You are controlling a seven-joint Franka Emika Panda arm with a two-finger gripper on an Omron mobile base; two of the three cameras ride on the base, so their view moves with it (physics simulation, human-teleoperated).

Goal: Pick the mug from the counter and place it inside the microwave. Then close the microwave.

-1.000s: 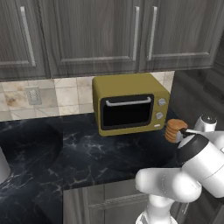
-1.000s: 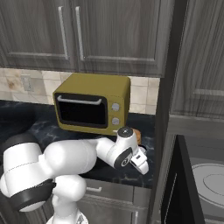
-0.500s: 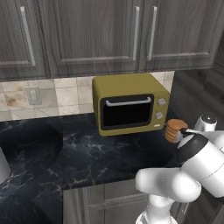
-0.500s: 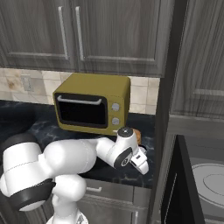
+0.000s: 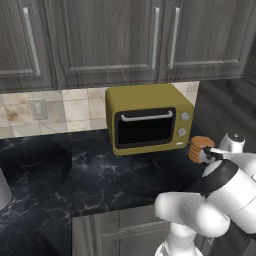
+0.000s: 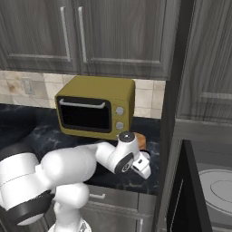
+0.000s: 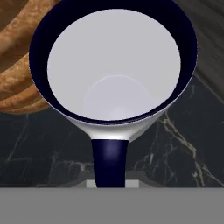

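Note:
The hand view looks straight down into the mug (image 7: 113, 65), white inside with a dark rim. Its dark handle (image 7: 109, 159) points toward the bottom of that view and runs down between my gripper (image 7: 111, 183), which is shut on it. The mug stands on the black veined counter (image 7: 183, 148), right beside a stack of brown biscuits (image 7: 17, 83). From the right base view, my hand (image 6: 142, 165) hangs low over the counter's right end. The microwave (image 6: 213, 190) is to the right with its dark door (image 6: 180, 195) swung open and the white turntable (image 6: 223, 192) showing.
A mustard-yellow toaster oven (image 5: 147, 120) stands at the back of the counter (image 5: 100, 175), left of the biscuits (image 5: 200, 148). Grey wall cabinets (image 5: 110, 40) hang above. A tall cabinet panel (image 6: 174, 90) separates the counter from the microwave.
The gripper has shut on the mug's handle. The arm has shifted slightly, and the things on the counter have stayed where they were.

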